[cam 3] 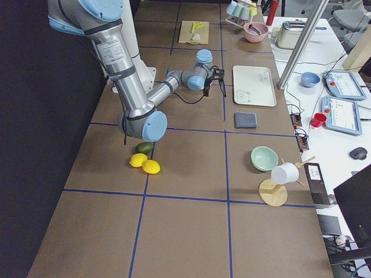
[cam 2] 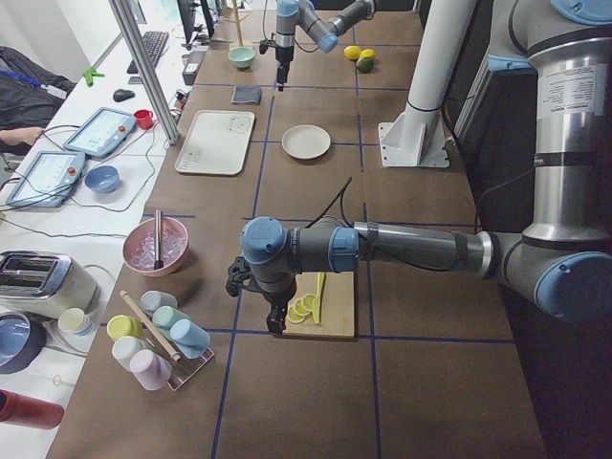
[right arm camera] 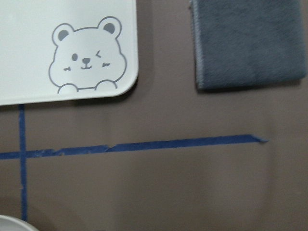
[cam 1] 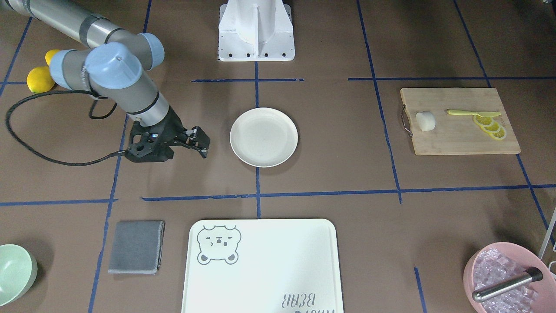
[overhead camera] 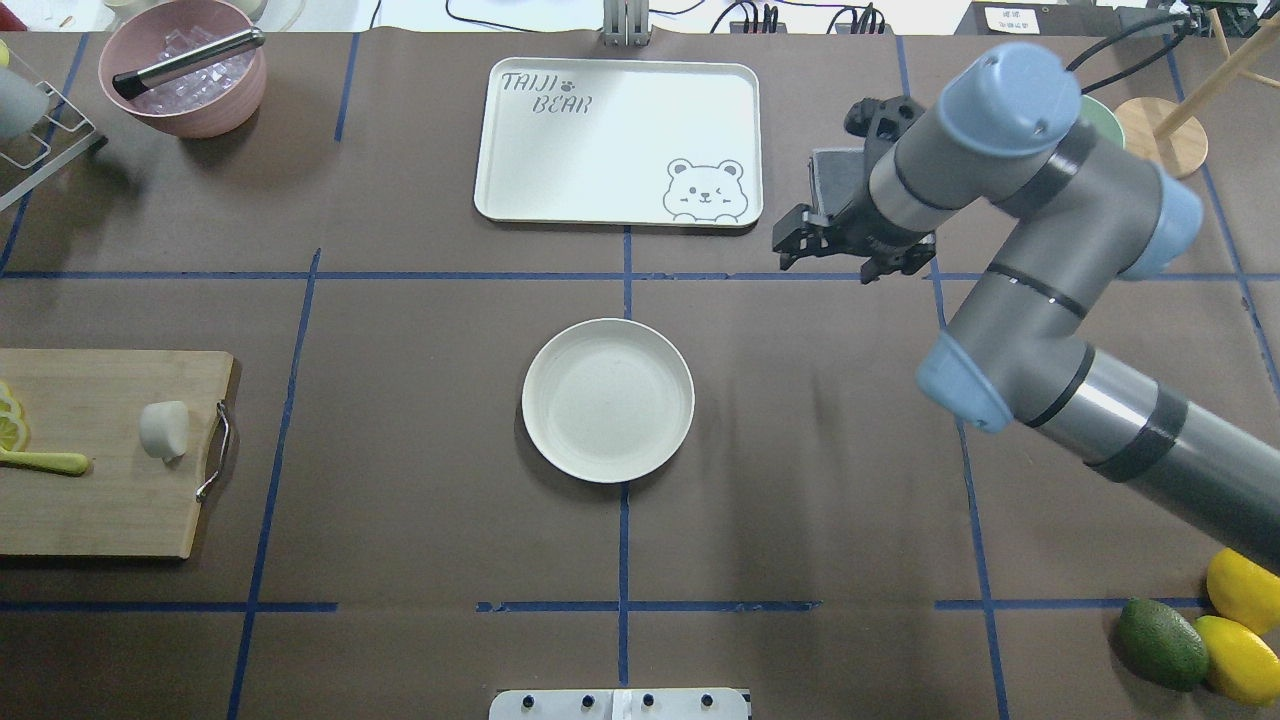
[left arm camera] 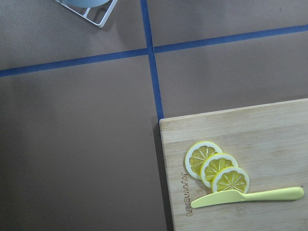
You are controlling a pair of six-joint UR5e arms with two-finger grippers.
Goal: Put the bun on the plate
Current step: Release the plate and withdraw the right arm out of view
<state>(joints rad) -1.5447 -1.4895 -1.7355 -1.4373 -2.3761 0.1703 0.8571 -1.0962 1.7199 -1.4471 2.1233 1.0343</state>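
The bun is a small white lump at one end of a wooden cutting board, near its metal handle; it also shows in the overhead view as the bun. The plate is round, cream-white and empty at the table's middle. My right gripper hovers open beside the plate, far from the bun. My left gripper shows only in the exterior left view, low by the board's end nearest that camera; I cannot tell whether it is open or shut. Neither wrist view shows fingers.
Lemon slices and a yellow knife share the board. A bear tray, grey cloth, green bowl and pink ice bowl line the operators' edge. Lemons lie under the right arm.
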